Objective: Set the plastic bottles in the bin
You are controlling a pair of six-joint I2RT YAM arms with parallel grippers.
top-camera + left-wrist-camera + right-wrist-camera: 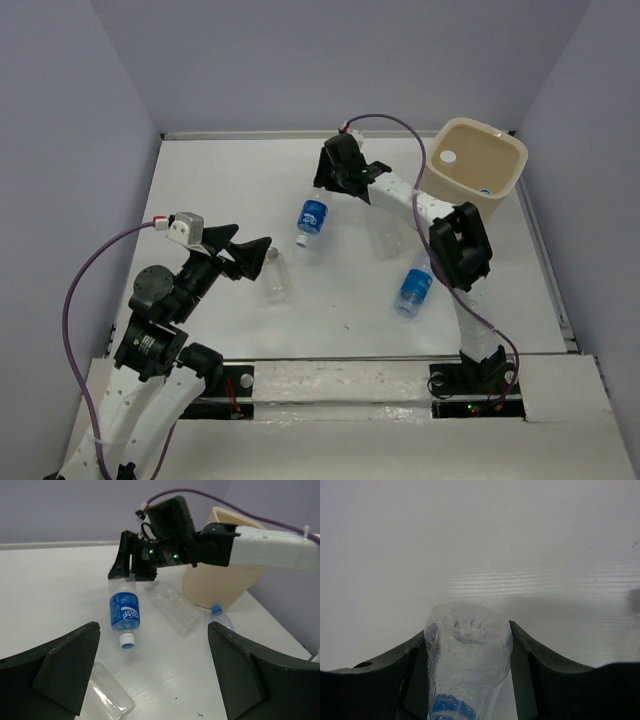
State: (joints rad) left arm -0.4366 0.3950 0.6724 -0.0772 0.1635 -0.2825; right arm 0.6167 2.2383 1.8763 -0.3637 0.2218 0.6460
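Grasp step: right gripper (320,188) clamped on blue-labelled bottle (313,216) at base, lying on table (220,180). Left gripper (252,240) spread, empty. Next: lift clear, carry over bin (476,122), release.

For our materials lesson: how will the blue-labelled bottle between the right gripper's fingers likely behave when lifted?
The blue-labelled bottle shows no liquid, so it is probably light. Its thin clear wall looks creased beside the right gripper, so it may buckle under a squeeze. It lies on its round side on the table and could roll if released.
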